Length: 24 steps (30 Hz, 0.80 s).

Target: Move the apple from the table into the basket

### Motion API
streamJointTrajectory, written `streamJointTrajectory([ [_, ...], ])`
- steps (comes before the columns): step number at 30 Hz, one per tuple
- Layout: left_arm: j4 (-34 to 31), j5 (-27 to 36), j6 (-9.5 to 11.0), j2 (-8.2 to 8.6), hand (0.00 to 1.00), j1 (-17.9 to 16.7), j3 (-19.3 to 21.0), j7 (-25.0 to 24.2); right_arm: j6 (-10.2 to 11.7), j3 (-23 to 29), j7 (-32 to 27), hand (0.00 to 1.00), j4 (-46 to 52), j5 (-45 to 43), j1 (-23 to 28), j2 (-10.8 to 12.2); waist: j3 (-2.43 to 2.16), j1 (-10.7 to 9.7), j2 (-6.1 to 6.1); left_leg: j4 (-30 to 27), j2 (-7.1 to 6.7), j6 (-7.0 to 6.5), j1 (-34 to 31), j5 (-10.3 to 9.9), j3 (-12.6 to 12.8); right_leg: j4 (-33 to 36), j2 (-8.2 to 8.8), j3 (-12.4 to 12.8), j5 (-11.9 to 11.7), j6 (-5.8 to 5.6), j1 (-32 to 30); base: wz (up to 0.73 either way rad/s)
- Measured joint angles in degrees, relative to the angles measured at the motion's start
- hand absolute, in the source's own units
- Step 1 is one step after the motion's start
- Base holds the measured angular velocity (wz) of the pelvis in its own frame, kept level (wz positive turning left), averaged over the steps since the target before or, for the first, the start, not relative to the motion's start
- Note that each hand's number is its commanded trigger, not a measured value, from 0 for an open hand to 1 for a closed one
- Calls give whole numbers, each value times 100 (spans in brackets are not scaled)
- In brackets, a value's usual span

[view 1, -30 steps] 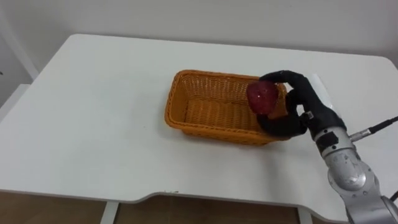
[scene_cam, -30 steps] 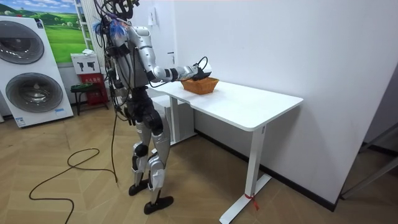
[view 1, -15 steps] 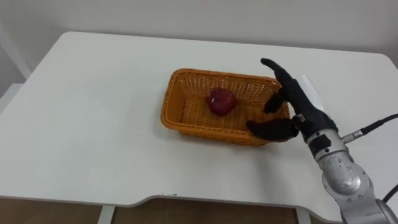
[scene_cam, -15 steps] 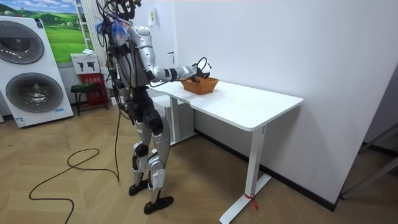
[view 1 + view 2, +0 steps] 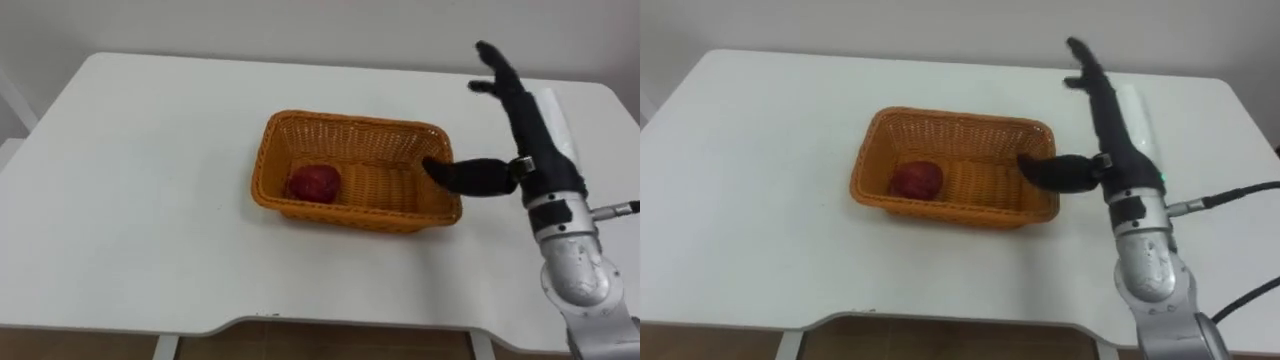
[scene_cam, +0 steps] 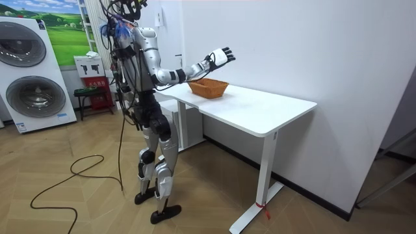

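Apple (image 5: 315, 183) now loose in basket (image 5: 350, 213)

Apple (image 5: 315, 183) dropped, rolled to basket (image 5: 350, 214) left end; right robot hand (image 5: 528, 135) opened, seemingly raised.

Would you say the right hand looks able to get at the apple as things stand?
Probably yes: the open right hand is raised by the right end of the basket, and the apple lies uncovered near its left end, nothing above it.

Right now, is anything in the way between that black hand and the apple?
Nothing visible. The apple lies at the left end of the basket; the open right hand hangs raised at its right end, with bare wicker between them.
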<state>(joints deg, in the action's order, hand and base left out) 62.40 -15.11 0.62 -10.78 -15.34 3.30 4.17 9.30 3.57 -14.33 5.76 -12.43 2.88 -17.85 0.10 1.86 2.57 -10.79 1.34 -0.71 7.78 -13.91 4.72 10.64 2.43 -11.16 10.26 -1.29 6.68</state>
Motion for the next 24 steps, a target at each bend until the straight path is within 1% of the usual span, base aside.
streamJointTrajectory([
  [3, 113, -11, 11, -1, 0, 9, 152, 36, 66, 548, -617, 0, -21, 96, -4, -3, -7, -36, 25, 3, -1, 0, -1, 0, 34, 0, -2, 8, 0, 0, -26, -5],
  [4, 124, -9, 10, 1, 0, -23, 243, 44, 67, 770, -875, 0, -19, 105, -4, -3, -14, -81, 34, 6, 0, 0, -15, 0, 35, 3, -1, 0, 0, 0, -38, 0],
  [5, 126, -9, 9, 0, 0, -48, 273, 59, 68, 875, -1004, 0, -18, 129, -4, -3, -14, -112, 33, 10, 2, 0, -14, 0, 53, 8, -2, 6, 0, 0, -45, -6],
  [6, 129, 2, 9, 1, 0, -118, 324, 86, 70, 1052, -1274, 0, -17, 255, -3, -7, -21, -147, 29, 18, 4, 0, -10, 0, 74, 16, -6, 33, 0, 0, -63, -12],
  [7, 132, 63, 3, 3, 0, -182, 342, 137, 71, 1236, -1553, 0, -19, 417, 2, -7, -23, -162, 31, 33, 5, 0, -5, 0, 100, 18, -12, 60, 0, 0, -80, -14],
  [8, 132, 100, -1, 3, 0, -210, 355, 159, 75, 1338, -1702, 0, -22, 525, 9, -6, -23, -188, 26, 39, 7, 0, 3, 0, 117, 19, -18, 89, -1, 1, -90, -11],
  [9, 131, 102, -2, 2, 0, -264, 374, 198, 125, 1545, -2017, 0, -93, 721, 24, -6, -24, -220, 20, 43, 8, 0, 10, 0, 125, 13, -21, 98, -4, 3, -84, -8],
  [10, 126, 92, -2, 2, 0, -329, 388, 259, 208, 1726, -2387, 0, -247, 960, 34, -9, -24, -249, 21, 62, 9, 0, 47, 0, 131, 13, -24, 105, -4, 3, -61, -5],
  [11, 125, 91, -3, 3, 0, -356, 412, 285, 233, 1811, -2568, 0, -356, 1079, 35, -9, -26, -267, 24, 73, 10, 0, 63, 0, 132, 14, -26, 107, -4, 3, -48, 0],
  [13, 114, 91, -46, 4, 0, -402, 566, 301, 247, 2130, -3177, 0, -793, 1699, 44, -10, -25, -348, 38, 100, 11, 0, 76, 0, 140, 11, -29, 112, -3, 3, -46, 0],
  [16, -66, 88, -130, 14, 0, -455, 757, 303, 228, 2485, -3667, 0, -1369, 2292, 191, -5, -30, -431, 40, 102, 11, 0, 46, 0, 137, 14, -28, 103, -3, 3, -76, 0],
  [18, -151, 90, -215, 21, 0, -456, 846, 310, 169, 2645, -3897, 0, -1669, 2608, 251, -4, -34, -486, 48, 97, 11, 0, -6, 0, 138, 18, -28, 106, -3, 3, -126, 0],
  [19, -226, 107, -279, 29, 0, -458, 873, 318, 120, 2737, -4037, 0, -1800, 2889, 294, -4, -68, -503, -7, 89, 10, 0, -41, 0, 139, 23, -26, 107, -3, 3, -163, 0],
  [20, -243, 106, -315, 31, 0, -453, 873, 320, 109, 2761, -4109, 0, -1875, 3060, 291, -5, -69, -536, -8, 81, 10, 0, -55, 0, 138, 19, -26, 105, -3, 3, -170, 0],
  [22, -325, 99, -412, 58, 0, -422, 882, 424, 85, 2784, -4186, 0, -2409, 3736, 316, -4, -87, -658, -49, 75, 12, 0, -53, 0, 132, 10, -28, 107, -3, 3, -159, 0],
  [23, -353, 96, -426, 67, 0, -410, 882, 439, 57, 2783, -4176, 0, -2592, 3826, 353, 0, -85, -676, -55, 75, 11, 0, -46, 0, 131, 10, -28, 107, -3, 3, -149, 0],
  [24, -439, 97, -434, 74, 0, -408, 881, 440, 33, 2782, -4150, 0, -2991, 4021, 436, 27, -81, -684, -61, 69, 10, 0, -35, 0, 127, 11, -27, 113, -3, 3, -130, 0],
])
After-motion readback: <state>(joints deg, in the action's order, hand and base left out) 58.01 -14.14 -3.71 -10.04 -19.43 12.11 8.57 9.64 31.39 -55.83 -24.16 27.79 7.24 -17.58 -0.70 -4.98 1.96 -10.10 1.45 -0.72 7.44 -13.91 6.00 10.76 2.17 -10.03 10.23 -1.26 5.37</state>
